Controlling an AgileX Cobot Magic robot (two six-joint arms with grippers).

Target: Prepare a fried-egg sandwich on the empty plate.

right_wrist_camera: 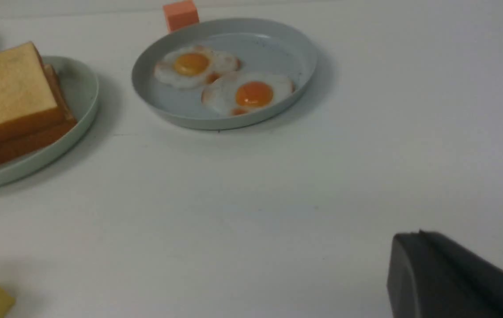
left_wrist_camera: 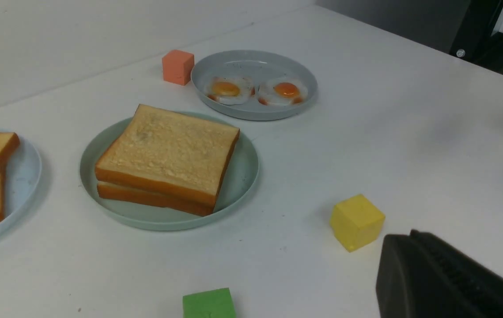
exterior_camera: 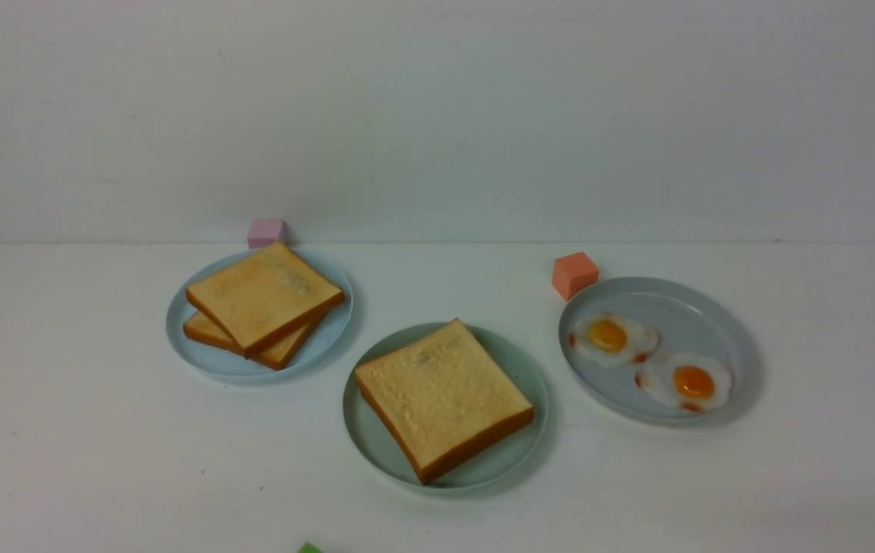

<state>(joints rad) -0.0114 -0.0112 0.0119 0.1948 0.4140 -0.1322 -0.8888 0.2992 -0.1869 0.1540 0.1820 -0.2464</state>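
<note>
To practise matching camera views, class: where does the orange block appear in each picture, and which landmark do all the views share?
Front view: right of centre, mid-height, the orange block.
Left wrist view: upper part, slightly left of centre.
Right wrist view: at the top edge, left of centre, partly cut off.
Shared landmark: the grey plate with two fried eggs, right beside the block.

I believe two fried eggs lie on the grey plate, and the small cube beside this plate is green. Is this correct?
Not quite: the cube beside the grey plate is orange, as the front view shows.
</note>
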